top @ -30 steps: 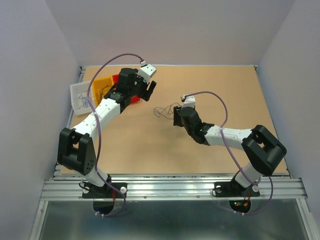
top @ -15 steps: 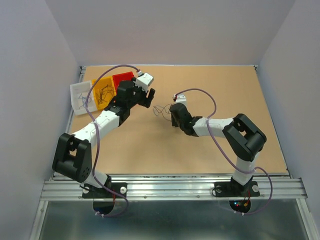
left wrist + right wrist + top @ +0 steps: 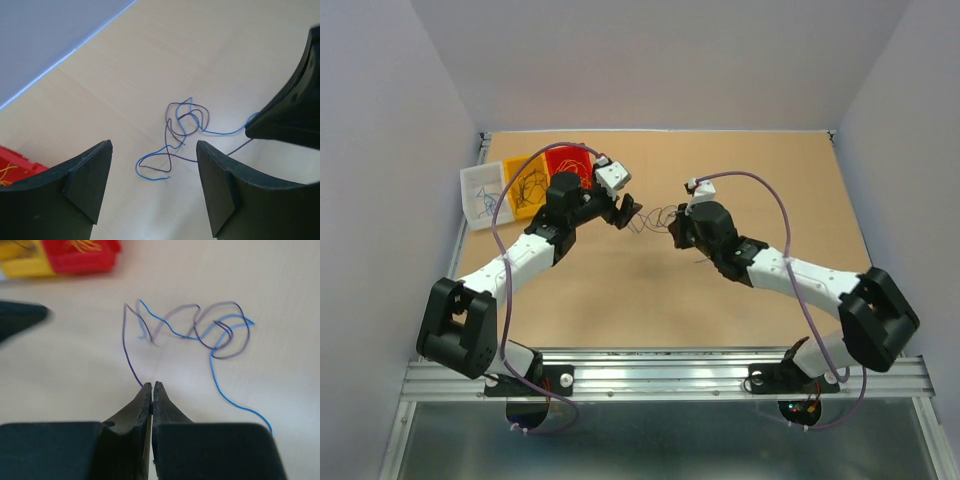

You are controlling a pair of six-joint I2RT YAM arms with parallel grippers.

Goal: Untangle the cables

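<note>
the cables lie tangled on the counter, right of the red tray. the right claw is clenched on the dark cable end; the left claw gapes released, between tray and tangle.

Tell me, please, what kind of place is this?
Probably a robotics lab test cell: plain pale walls enclose a wooden table, two robot arms stand on a metal rail, and small white, yellow and red trays sit at its far left corner.

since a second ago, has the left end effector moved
Yes. The left end effector has shifted rightward, away from the red tray, toward the cables in mid-table.
</note>
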